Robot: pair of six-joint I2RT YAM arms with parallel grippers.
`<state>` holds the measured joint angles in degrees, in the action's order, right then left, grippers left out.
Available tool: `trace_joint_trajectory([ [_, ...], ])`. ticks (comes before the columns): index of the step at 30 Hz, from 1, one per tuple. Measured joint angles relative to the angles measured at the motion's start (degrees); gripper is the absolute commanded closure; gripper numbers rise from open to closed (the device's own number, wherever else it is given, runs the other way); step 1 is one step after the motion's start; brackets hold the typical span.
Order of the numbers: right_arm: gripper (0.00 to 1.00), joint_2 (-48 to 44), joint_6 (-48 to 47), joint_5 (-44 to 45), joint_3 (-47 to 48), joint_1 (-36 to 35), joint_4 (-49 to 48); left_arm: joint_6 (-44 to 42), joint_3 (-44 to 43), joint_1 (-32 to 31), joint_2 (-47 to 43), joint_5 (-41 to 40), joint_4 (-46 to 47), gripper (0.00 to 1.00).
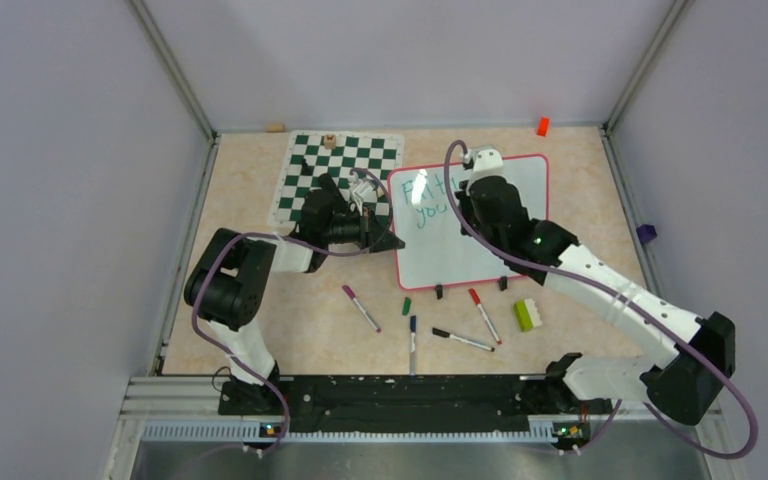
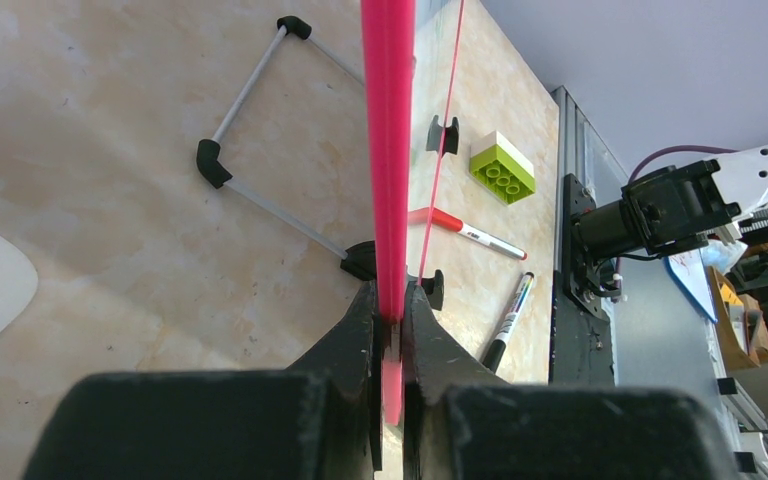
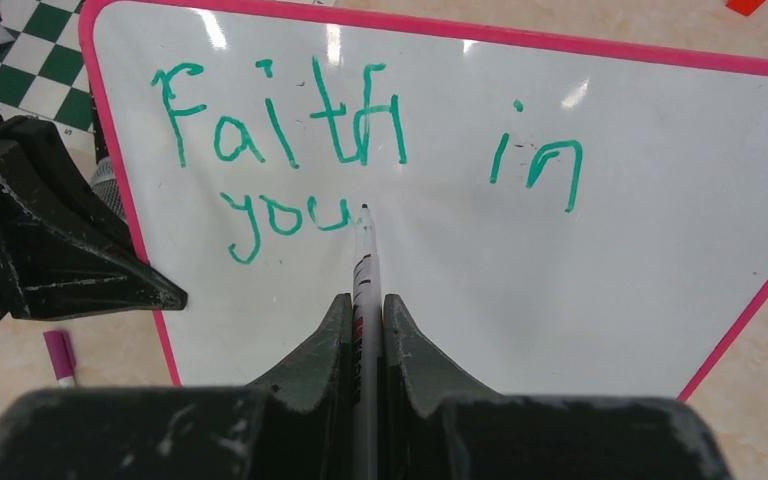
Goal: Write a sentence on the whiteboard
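Observation:
The whiteboard (image 1: 438, 258) with its pink frame lies tilted on the table right of centre. In the right wrist view the whiteboard (image 3: 610, 270) bears the teal-green sentence (image 3: 290, 130), which reads "Faith in" on one line and "you" below. My right gripper (image 3: 365, 305) is shut on a white marker (image 3: 365, 262); its tip sits at the board just right of "you". My left gripper (image 2: 390, 300) is shut on the board's pink frame edge (image 2: 388, 140). It shows at the board's left edge in the top view (image 1: 385, 240) and in the right wrist view (image 3: 55, 255).
A green-and-white chess mat (image 1: 340, 165) lies behind the left gripper. A purple marker (image 1: 361, 307), a black marker (image 1: 462, 340), a red marker (image 1: 484, 315), a green cap (image 1: 406, 305) and a lime brick (image 1: 528, 314) lie in front of the board. An orange block (image 1: 542, 126) sits at the back.

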<state>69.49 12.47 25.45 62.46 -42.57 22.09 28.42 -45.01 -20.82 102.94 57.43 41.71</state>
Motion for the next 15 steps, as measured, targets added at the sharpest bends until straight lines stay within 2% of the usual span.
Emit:
trace_joint_trajectory([
  [15,1.0,2.4,-0.96,-1.7,0.26,0.48,-0.24,-0.09,0.0,-0.02,-0.07,-0.02,-0.17,1.0],
])
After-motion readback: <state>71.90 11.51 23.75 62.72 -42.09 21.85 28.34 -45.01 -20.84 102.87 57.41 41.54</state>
